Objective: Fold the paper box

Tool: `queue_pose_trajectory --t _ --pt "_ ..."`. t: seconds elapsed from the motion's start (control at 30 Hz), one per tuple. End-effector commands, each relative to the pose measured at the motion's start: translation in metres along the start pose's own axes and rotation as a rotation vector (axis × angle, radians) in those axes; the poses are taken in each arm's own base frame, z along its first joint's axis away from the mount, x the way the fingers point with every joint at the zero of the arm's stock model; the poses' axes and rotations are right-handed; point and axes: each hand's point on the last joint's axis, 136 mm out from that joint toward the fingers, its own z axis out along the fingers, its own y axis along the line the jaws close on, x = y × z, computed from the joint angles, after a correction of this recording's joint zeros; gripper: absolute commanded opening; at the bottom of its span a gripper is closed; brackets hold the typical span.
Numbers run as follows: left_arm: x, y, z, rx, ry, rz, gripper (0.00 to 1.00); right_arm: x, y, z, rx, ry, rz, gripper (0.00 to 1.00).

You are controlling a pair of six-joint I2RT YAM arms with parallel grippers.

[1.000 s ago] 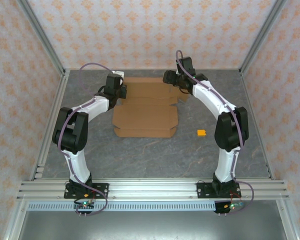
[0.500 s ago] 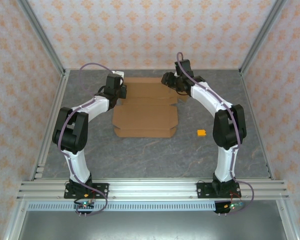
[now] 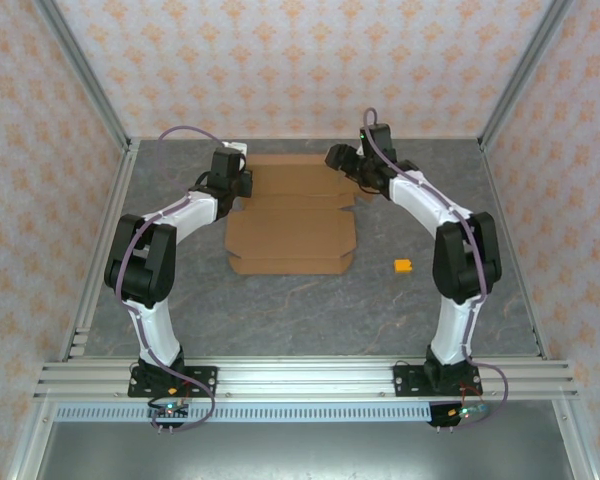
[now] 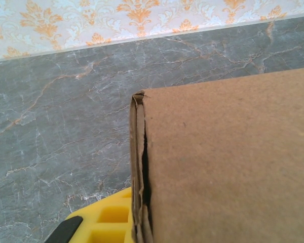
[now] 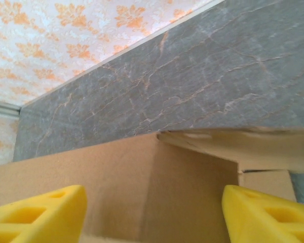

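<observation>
The paper box (image 3: 290,235) lies as a brown cardboard sheet, partly folded, in the middle of the table. My left gripper (image 3: 235,183) is at its left edge. It is shut on a folded side flap (image 4: 139,167). One yellow finger (image 4: 102,221) shows left of that flap, and the cardboard (image 4: 228,162) hides the other. My right gripper (image 3: 342,160) is at the box's far right corner. In the right wrist view the right gripper (image 5: 154,215) stands open, its yellow fingers (image 5: 38,215) wide apart before a raised cardboard wall (image 5: 116,187) and corner flap (image 5: 243,147).
A small orange block (image 3: 403,266) sits on the grey marble table (image 3: 300,310) right of the box. Patterned walls and metal frame posts (image 3: 80,70) close the space on three sides. The rail with both arm bases (image 3: 300,378) runs along the near edge.
My right arm has shifted slightly at the box's far right corner. The left arm and the box have stayed where they were.
</observation>
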Motion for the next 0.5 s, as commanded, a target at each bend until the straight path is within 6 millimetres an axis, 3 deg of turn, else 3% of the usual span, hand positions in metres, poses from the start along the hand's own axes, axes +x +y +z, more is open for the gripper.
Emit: queue_pose_trajectory --t 0.0,0.1,0.2,0.37,0.47 --pt "-0.009 0.010 -0.013 -0.032 -0.015 -0.016 0.00 -0.032 0.012 -0.050 -0.012 -0.129 -0.084 0.82" --pt "-0.010 0.010 -0.014 -0.032 -0.018 -0.014 0.00 -0.024 0.005 -0.064 -0.006 -0.129 -0.095 0.85" --pt "-0.010 0.010 -0.013 -0.031 -0.017 -0.017 0.00 0.003 -0.007 -0.064 -0.022 -0.087 -0.065 0.86" --pt "-0.010 0.009 -0.013 -0.026 -0.018 -0.021 0.00 0.051 -0.036 -0.049 -0.038 -0.078 -0.019 0.87" --pt "-0.010 0.008 -0.013 -0.023 -0.016 -0.022 0.00 0.072 -0.055 -0.033 0.022 -0.061 -0.017 0.83"
